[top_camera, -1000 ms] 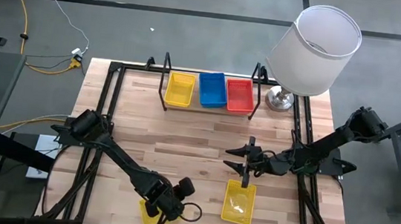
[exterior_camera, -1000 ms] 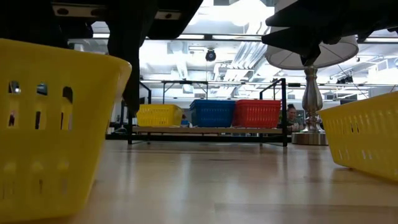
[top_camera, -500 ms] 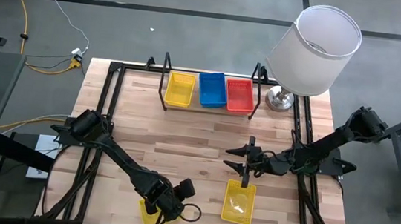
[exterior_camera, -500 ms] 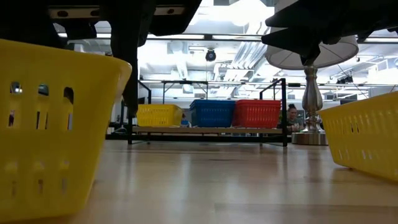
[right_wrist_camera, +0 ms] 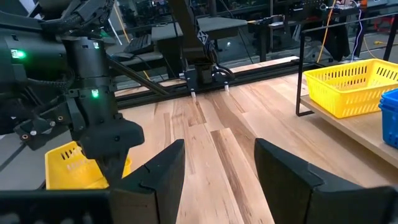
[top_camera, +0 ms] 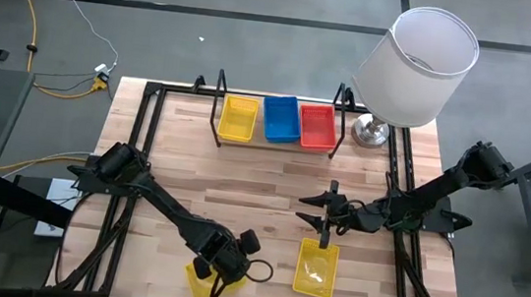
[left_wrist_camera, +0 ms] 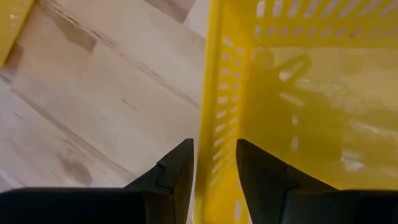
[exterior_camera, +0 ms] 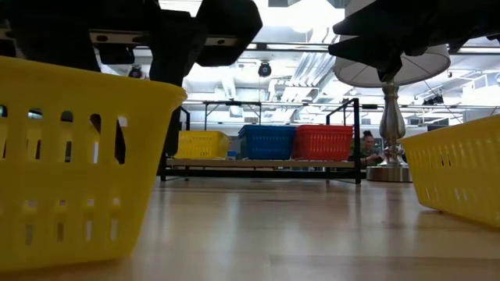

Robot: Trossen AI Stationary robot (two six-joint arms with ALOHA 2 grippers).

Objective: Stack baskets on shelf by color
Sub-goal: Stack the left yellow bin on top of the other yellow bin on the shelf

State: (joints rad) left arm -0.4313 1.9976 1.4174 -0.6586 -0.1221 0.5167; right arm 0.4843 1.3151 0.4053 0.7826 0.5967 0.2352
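Observation:
The shelf (top_camera: 274, 142) stands at the far middle of the table and bears a yellow basket (top_camera: 238, 118), a blue basket (top_camera: 280, 117) and a red basket (top_camera: 317, 126) side by side. A yellow basket (top_camera: 196, 284) sits near the front edge, left of the middle, and my left gripper (top_camera: 220, 268) is shut on it. It fills the left of the low view (exterior_camera: 70, 164). Another yellow basket (top_camera: 316, 270) rests flat on the table at the near right. My right gripper (top_camera: 325, 217) is open and empty just beyond that basket's far end. My left gripper holds the near-left yellow basket by the rim of its wall (left_wrist_camera: 214, 143) on the basket's right side. One finger (left_wrist_camera: 261, 174) is inside the basket and the other (left_wrist_camera: 177, 171) outside. The fingers come from above, pointing down. I cannot tell whether the basket's bottom rests on the table.
A table lamp with a white shade (top_camera: 420, 64) stands on its metal base (top_camera: 371, 132) at the far right, beside the shelf. Black rails (top_camera: 142, 145) run along the table's sides. Bare wood lies between the shelf and the near baskets. A person (exterior_camera: 366, 145) sits far behind the table.
My left gripper has turned and shifted a little toward the table's right and far side, and the yellow basket in its hold has moved with it toward the right. My right arm has kept still.

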